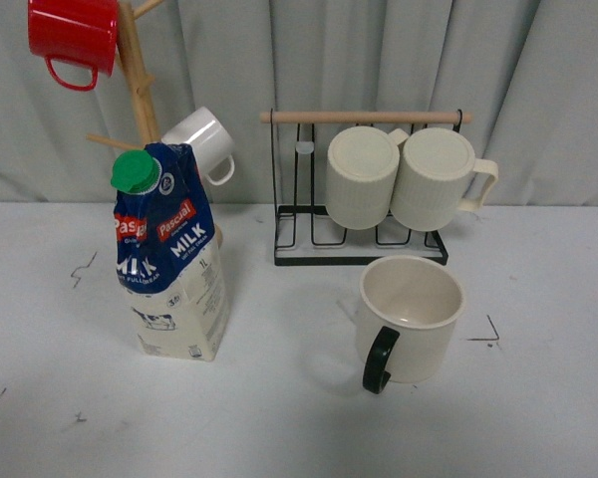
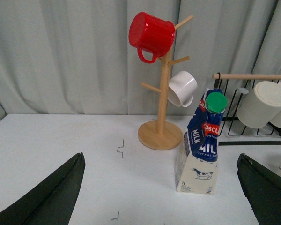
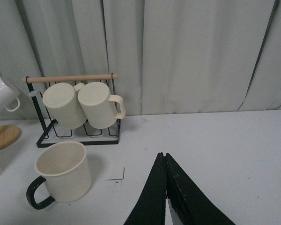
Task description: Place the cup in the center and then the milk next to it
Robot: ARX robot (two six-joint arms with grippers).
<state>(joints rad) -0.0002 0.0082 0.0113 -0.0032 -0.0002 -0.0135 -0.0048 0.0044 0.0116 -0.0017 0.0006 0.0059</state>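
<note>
The cup (image 1: 411, 319), a large cream mug with a dark loop handle, stands upright on the white table right of the middle; it also shows in the right wrist view (image 3: 63, 172). The milk (image 1: 169, 259), a blue-topped carton with a green cap, stands upright at the left; it also shows in the left wrist view (image 2: 202, 145). My left gripper (image 2: 164, 192) is open and empty, with the milk ahead of it, nearer one finger. My right gripper (image 3: 163, 157) is shut and empty, apart from the cup. Neither arm shows in the front view.
A black wire rack (image 1: 364, 234) with a wooden bar holds two ribbed cream mugs (image 1: 399, 179) behind the cup. A wooden mug tree (image 1: 140, 80) behind the milk carries a red mug (image 1: 75, 35) and a small white mug (image 1: 204, 141). Grey curtains hang at the back.
</note>
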